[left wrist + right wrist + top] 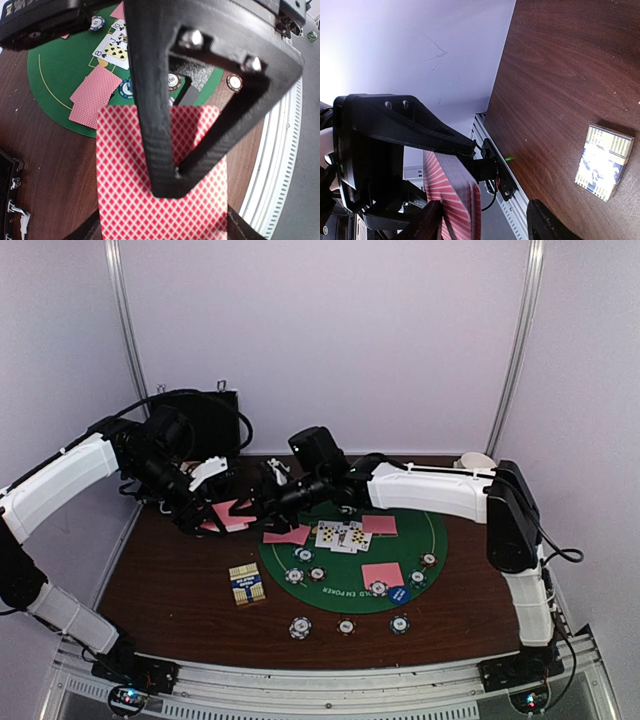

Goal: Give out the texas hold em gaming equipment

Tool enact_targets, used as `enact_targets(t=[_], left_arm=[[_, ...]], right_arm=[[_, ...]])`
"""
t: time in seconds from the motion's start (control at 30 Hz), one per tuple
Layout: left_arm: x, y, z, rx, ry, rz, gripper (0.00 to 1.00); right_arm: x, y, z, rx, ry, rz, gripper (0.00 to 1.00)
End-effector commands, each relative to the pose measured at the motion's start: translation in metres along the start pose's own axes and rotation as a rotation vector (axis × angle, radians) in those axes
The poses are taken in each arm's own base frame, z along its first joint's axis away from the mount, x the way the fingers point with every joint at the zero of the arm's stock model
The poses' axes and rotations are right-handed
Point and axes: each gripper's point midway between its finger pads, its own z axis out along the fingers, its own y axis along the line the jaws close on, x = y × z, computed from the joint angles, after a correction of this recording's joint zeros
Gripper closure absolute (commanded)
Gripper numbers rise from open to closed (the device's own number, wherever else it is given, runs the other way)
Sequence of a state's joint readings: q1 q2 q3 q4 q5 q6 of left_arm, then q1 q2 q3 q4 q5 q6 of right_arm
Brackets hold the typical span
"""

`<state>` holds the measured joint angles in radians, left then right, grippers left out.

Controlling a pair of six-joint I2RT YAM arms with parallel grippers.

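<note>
Two grippers sit close together left of centre in the top view. The left gripper [225, 510] is clamped on the deck of pink-backed cards [125, 190], held just left of the green mat [440, 540]. The right gripper [262, 500] has its jaws apart; the deck's edge seems to lie between them, no pinch seen.

Best approach, imo: nip only the top card near its edge and slide it off flat w/o dragging the stack.

Outward:
- On the mat: face-up cards [343, 535], pink card piles [382, 574] and chips [299, 627], some chips below the rim.
- Lower left of the mat: card box [246, 585].
- Out of the way: black case [205, 420] upper left, white bowl [478, 461] upper right.

The arms crowd each other.
</note>
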<state>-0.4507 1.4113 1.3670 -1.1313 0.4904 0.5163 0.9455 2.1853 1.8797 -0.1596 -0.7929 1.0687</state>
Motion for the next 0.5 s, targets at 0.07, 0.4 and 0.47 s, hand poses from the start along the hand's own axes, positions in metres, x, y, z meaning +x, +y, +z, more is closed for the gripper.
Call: enact_targets(t=[0.07, 0.4, 0.47], left_arm=[[-0.012, -0.005, -0.012, -0.004, -0.058, 0.026, 1.0], [-0.011, -0.004, -0.011, -0.004, -0.053, 0.024, 1.0], [-0.011, -0.003, -0.01, -0.004, -0.052, 0.023, 1.0]], right_arm=[[-0.005, -0.002, -0.027, 0.052, -0.024, -0.008, 0.49], [-0.011, 0.022, -0.048, 0.004, -0.053, -0.024, 0.72], [-0.011, 0.027, -0.049, -0.027, -0.055, -0.014, 0.76]])
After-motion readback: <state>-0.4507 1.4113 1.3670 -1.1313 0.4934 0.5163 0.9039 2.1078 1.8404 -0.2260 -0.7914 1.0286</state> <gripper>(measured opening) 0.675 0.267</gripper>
